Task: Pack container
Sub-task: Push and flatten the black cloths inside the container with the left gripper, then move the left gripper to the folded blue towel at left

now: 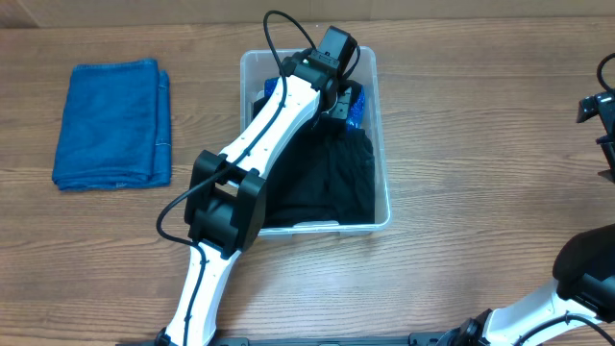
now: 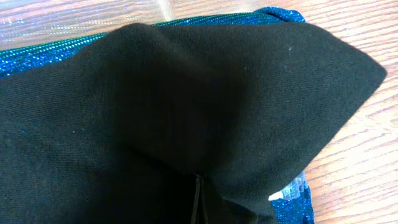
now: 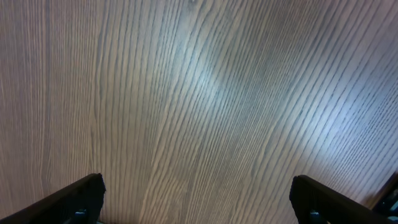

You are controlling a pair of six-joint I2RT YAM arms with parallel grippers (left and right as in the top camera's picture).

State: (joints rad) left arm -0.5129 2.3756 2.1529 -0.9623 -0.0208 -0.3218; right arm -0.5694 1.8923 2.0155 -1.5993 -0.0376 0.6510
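Observation:
The clear container (image 1: 383,154) stands on the table at mid-back. A black cloth (image 1: 327,183) fills most of it, and a blue glittery fabric (image 1: 357,104) lies at its far end. My left gripper (image 1: 336,99) reaches down into the far end of the container. In the left wrist view the black cloth (image 2: 186,93) covers nearly everything, with the blue glittery fabric (image 2: 37,55) under it. My left gripper's fingers (image 2: 199,202) meet in a thin dark line, shut on the black cloth. My right gripper (image 3: 199,199) is open and empty over bare table wood.
A folded blue towel (image 1: 113,125) lies on the table to the left of the container. The right arm (image 1: 601,106) sits at the right edge of the overhead view, far from the container. The left arm's black cable loops over the container.

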